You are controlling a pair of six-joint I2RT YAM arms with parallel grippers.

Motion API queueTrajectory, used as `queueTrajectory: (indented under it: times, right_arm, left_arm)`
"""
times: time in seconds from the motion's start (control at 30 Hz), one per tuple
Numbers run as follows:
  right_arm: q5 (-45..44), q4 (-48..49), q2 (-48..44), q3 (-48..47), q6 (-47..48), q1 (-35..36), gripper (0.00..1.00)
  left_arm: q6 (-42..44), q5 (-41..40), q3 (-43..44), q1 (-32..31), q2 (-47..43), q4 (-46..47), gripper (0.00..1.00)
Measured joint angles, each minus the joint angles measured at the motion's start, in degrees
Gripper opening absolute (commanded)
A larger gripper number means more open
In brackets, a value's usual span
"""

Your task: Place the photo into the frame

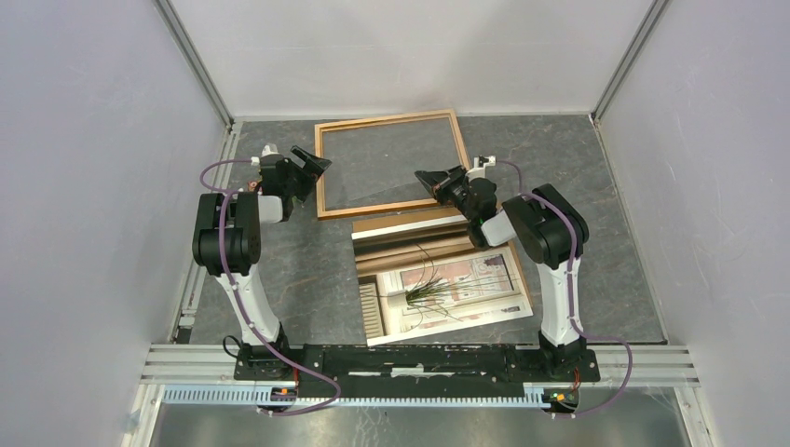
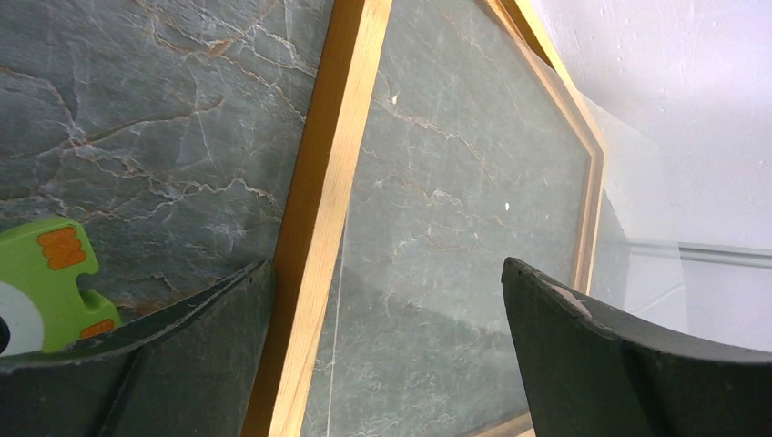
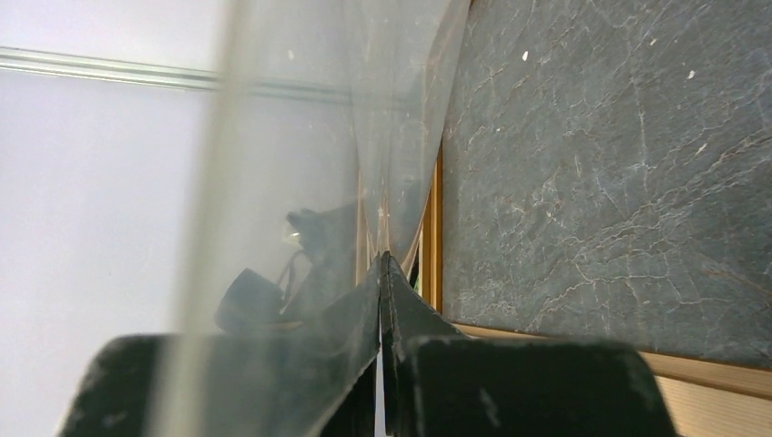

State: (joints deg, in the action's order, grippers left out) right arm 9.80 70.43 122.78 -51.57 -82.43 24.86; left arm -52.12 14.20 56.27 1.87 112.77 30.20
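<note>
The frame (image 1: 321, 177) lies flat at the back middle, an open wooden rectangle with the table showing through. The photo (image 1: 447, 289) lies face up nearer the arms, on a brown board (image 1: 410, 220) that sticks out at its far and right edges. My left gripper (image 1: 312, 166) is open, its jaws to either side of the frame's left rail (image 2: 328, 182). My right gripper (image 1: 427, 180) is over the frame's near right corner, shut on the edge of a clear sheet (image 3: 300, 137). The sheet stands tilted over the frame and overhangs its far rail (image 2: 637, 228).
White walls enclose the dark marbled table (image 1: 279, 261) on three sides, with metal rails in the back corners. A green and orange piece (image 2: 45, 282) shows at the left of the left wrist view. The arm bases sit on a metal bar (image 1: 419, 358) at the near edge.
</note>
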Motion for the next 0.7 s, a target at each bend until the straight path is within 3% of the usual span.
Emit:
queueTrajectory:
  times: [0.7]
  right_arm:
    - [0.0, 11.1, 5.6, -1.5, 7.6, 0.6, 0.0]
  left_arm:
    - [0.0, 0.1, 0.0, 0.0, 0.0, 0.1, 1.0]
